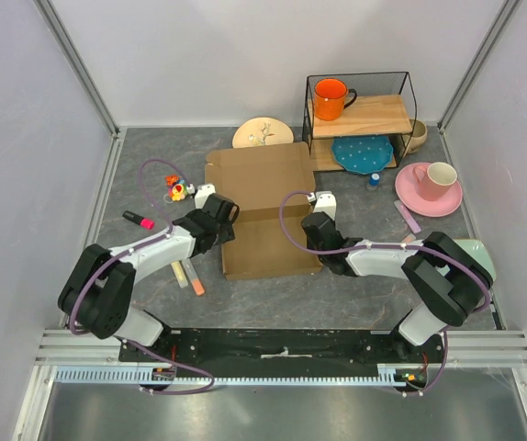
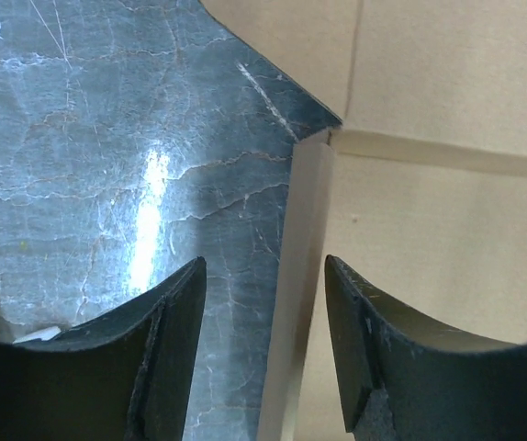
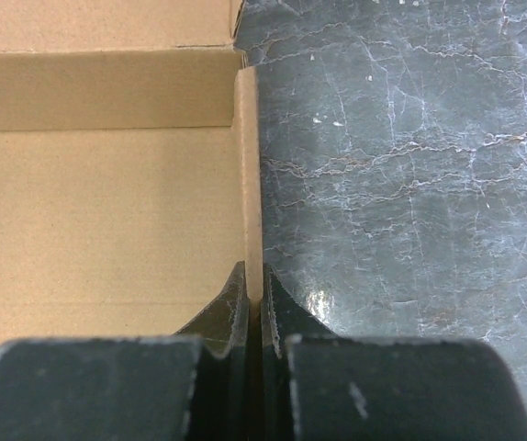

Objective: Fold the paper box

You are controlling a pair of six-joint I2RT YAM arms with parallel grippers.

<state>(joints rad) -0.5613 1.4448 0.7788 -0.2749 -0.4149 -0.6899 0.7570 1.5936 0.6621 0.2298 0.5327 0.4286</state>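
Pinching 1 paper box (image 1: 262, 211) wall: R gripper (image 3: 253, 289); L gripper (image 2: 263, 266) spread, maybe astride opp. wall.

Bright even light; glare streak on table (image 2: 153, 211); near fingers blurred.

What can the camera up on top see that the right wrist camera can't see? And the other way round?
The top camera alone shows the orange mug on the shelf, the pink cup and the left pincer. The right wrist camera alone shows, up close, the right pincer shut on the upright side wall of the paper box. Both show the brown box on the grey marbled table.
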